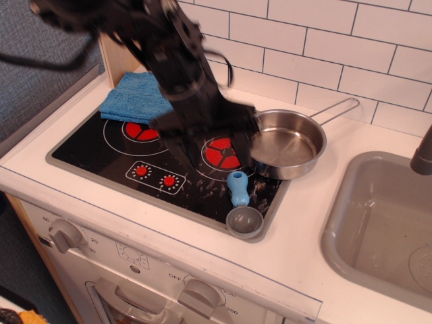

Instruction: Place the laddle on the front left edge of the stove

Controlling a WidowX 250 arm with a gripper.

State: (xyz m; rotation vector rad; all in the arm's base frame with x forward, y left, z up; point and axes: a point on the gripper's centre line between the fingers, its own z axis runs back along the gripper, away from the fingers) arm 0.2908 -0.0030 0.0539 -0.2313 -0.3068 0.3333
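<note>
A white toy kitchen counter (317, 256) runs under a wall of white tiles (324, 47) with dark grout, and a grey woven panel (40, 61) closes off the left side. Set into the counter is the stove (88, 145), a flat black glass cooktop with a grey rim, two red burners ringed in white, small red control dots and a scuffed, scratched surface. To its right lies a grey sink basin (378, 223); below the counter edge sit grey knobs (64, 235) on the oven front.

The laddle (239, 202) lies flat at the stove's front right corner, its long axis running front to back: the chunky light-blue handle points toward the wall, and the shallow round grey bowl sits nearest the front rim, touching or overlapping it.

A shiny steel frying pan (290, 143) with a long wire handle rests behind the laddle on the right burner's side, the handle pointing to the back right. A folded blue cloth (131, 94), soft and nubbly, covers the back left corner.

The black gripper (219, 152), motion-blurred, hangs over the stove's middle just left of the pan, its fingers spread apart and holding nothing
</note>
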